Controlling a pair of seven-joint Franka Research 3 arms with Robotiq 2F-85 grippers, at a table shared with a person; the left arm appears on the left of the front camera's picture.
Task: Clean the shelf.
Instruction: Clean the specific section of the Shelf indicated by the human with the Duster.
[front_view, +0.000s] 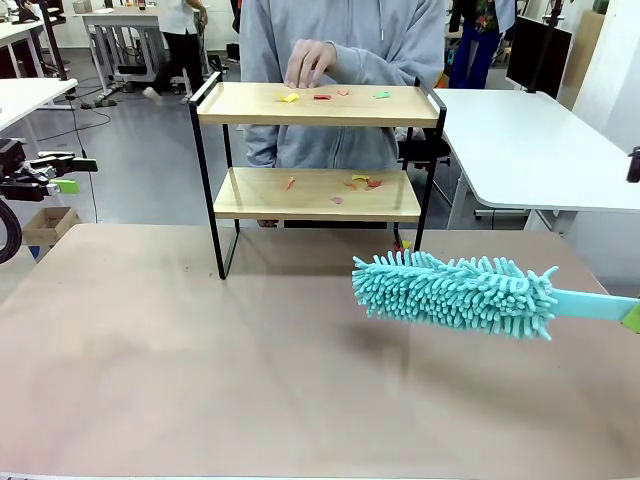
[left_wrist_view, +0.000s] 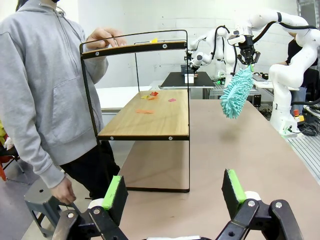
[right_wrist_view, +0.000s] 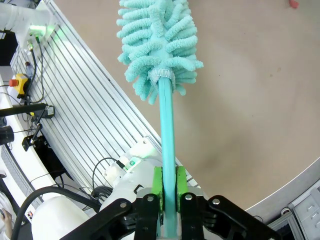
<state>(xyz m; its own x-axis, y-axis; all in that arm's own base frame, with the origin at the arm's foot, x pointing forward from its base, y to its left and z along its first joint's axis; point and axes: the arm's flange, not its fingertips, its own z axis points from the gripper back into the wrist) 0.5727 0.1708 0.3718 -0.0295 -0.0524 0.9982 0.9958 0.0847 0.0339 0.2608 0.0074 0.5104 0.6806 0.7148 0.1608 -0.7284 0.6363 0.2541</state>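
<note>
The right tool (right_wrist_view: 169, 186) is clenching the teal microfibre duster (front_view: 455, 292) above the worktop (front_view: 200, 360), right of the far shelf (front_view: 250, 205), whose boards are carrying coloured scraps (front_view: 362, 182), all unswept, while the left tool (left_wrist_view: 174, 192) is hanging released.

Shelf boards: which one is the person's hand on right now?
The upper board: the person's hand rests at its back edge, by the yellow scrap. The lower board carries just scraps.
</note>
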